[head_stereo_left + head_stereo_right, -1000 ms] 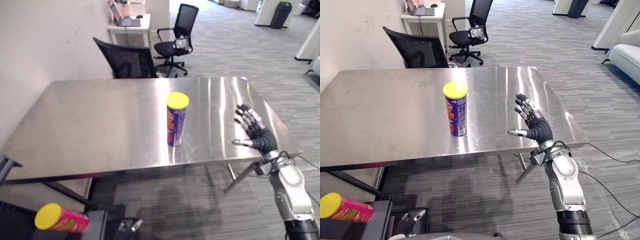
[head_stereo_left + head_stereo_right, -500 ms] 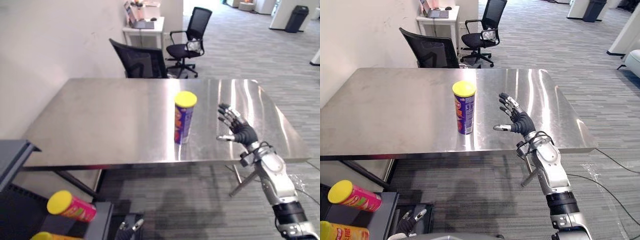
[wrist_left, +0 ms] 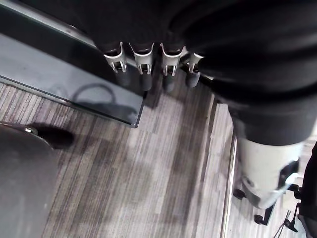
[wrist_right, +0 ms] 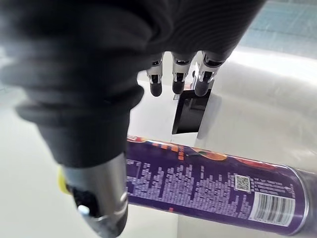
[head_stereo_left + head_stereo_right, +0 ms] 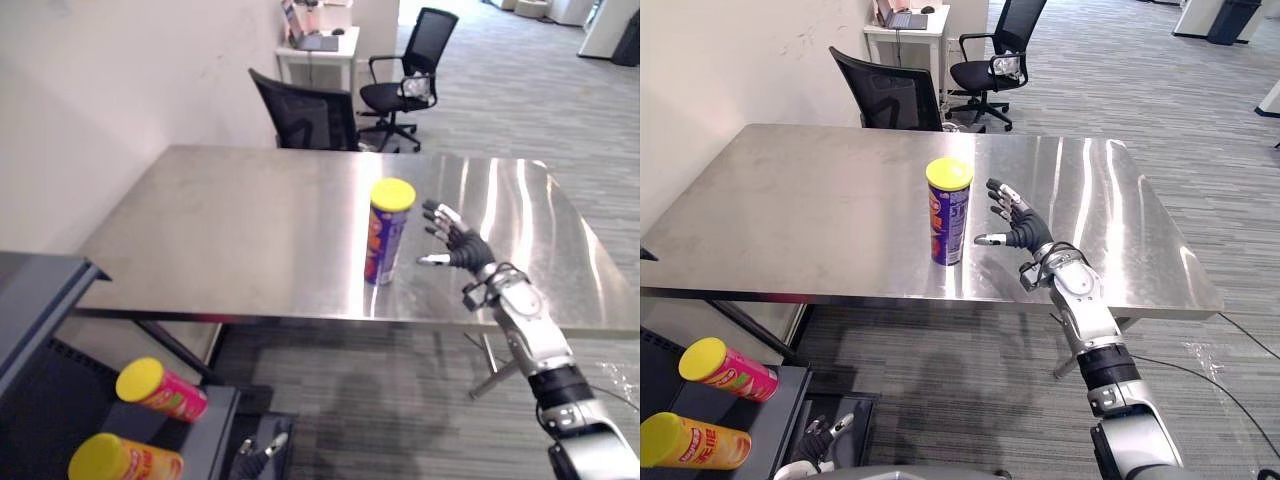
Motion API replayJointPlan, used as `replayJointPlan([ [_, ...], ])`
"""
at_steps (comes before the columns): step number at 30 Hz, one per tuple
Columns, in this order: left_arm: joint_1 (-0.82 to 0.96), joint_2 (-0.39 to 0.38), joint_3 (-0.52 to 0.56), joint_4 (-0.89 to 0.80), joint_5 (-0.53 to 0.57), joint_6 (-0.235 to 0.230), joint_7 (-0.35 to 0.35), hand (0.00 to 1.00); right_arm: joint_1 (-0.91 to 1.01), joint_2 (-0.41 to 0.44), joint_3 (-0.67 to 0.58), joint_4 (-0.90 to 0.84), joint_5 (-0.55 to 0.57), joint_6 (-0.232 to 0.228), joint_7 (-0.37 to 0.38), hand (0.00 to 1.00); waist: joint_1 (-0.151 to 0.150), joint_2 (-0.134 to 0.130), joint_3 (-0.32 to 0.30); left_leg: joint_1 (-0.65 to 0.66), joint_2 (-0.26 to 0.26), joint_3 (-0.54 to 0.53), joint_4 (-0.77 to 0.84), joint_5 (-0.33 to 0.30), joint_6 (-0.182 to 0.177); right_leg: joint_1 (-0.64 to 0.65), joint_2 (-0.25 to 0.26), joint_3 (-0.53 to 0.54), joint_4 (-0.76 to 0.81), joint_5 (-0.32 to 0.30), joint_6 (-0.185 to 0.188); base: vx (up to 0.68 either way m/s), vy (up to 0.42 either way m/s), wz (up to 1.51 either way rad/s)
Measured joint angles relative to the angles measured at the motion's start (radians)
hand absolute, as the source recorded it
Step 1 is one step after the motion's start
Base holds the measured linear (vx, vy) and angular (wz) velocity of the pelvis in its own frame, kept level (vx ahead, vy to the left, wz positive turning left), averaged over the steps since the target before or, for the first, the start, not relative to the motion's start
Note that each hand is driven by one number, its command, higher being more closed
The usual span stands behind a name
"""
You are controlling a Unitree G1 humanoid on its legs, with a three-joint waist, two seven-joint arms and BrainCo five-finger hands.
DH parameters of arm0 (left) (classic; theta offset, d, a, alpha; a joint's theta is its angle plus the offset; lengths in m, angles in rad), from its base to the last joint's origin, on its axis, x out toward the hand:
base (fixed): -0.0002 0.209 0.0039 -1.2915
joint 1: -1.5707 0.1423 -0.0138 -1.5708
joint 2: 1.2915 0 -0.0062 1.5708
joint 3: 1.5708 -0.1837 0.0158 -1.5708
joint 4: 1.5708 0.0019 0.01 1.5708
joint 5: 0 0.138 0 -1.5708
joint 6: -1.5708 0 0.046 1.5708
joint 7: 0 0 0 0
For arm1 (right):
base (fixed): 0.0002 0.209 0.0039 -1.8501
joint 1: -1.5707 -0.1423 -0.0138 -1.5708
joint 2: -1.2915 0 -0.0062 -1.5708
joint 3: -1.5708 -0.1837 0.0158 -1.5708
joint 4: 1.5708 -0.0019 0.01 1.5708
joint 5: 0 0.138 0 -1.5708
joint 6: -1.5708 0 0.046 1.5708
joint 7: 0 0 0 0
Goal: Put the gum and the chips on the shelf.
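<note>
Fingers (image 3: 143, 74) of left hand (image 5: 823, 443) hang loose and empty, low beside shelf (image 5: 785, 425) with pink can (image 5: 728, 369) and orange can (image 5: 695, 441). Purple chips can (image 5: 949, 212) stands upright on table (image 5: 820, 200). Right hand (image 5: 1017, 229) is just beside it, fingers spread, no contact. Can is likely light, stiff, slick and tippy: wrap mid-body.
</note>
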Motion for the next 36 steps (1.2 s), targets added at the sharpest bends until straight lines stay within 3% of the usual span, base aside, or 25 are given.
replayJointPlan([
  [22, 0.028, 0.009, 0.010, -0.032, -0.010, 0.009, 0.002, 0.00, -0.174, 0.002, 0.077, 0.173, -0.018, 0.003, -0.003, 0.00, 0.057, 0.004, 0.064, -0.001, -0.008, -0.055, 0.001, 0.012, 0.001, 0.033, -0.003, -0.055, -0.004, 0.000, 0.000, -0.01, 0.005, 0.07],
  [23, 0.038, 0.011, 0.010, -0.032, -0.010, 0.009, 0.003, 0.00, -0.177, 0.002, 0.077, 0.173, -0.018, 0.003, -0.003, 1.00, 0.058, 0.004, 0.065, -0.002, -0.008, -0.057, 0.001, 0.013, 0.001, 0.033, -0.003, -0.057, -0.004, 0.000, 0.000, -0.02, 0.005, 0.05],
  [36, 0.062, 0.016, 0.007, -0.033, -0.010, 0.012, 0.007, 0.00, -0.186, 0.003, 0.080, 0.173, -0.028, 0.001, -0.008, 1.00, 0.065, 0.004, 0.073, -0.002, -0.009, -0.073, -0.015, 0.029, -0.001, 0.034, -0.003, -0.072, -0.004, 0.000, 0.000, -0.01, 0.000, 0.04],
])
